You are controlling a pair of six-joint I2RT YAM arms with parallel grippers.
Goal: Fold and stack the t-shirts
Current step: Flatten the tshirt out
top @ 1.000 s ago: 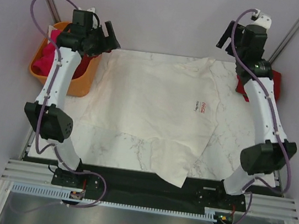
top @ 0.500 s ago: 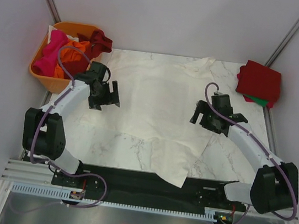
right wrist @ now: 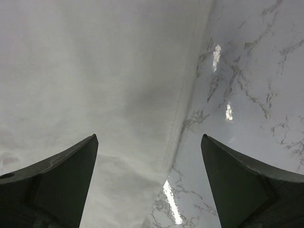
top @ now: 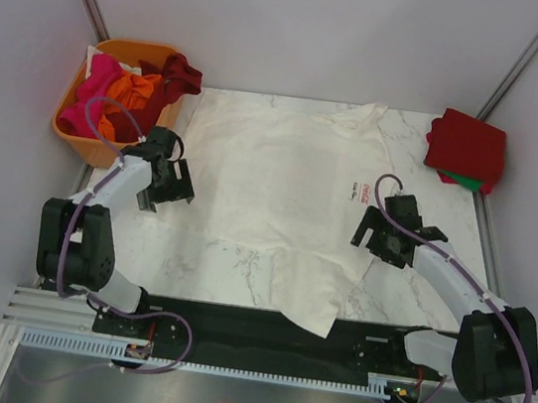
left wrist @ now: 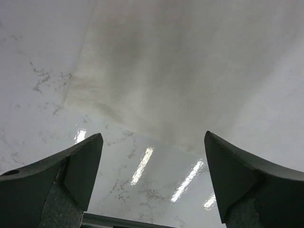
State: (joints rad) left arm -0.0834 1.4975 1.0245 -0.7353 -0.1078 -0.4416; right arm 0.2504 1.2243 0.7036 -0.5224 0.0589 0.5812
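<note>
A cream-white t-shirt with a small red print lies spread on the marble table, one part hanging over the near edge. My left gripper is open and low at the shirt's left edge; in the left wrist view the cloth edge lies just ahead of the fingers. My right gripper is open and low over the shirt's right hem. A folded stack of red over green tees sits at the back right. Pink, orange and dark red tees fill the basket.
The orange plastic basket stands on the table's back left corner. Bare marble shows near the front left and at the right. Grey walls close in on both sides.
Both arms have come down from raised at the back to low at the shirt's sides. The left gripper slid left to the shirt's edge, the right slightly nearer the front.
</note>
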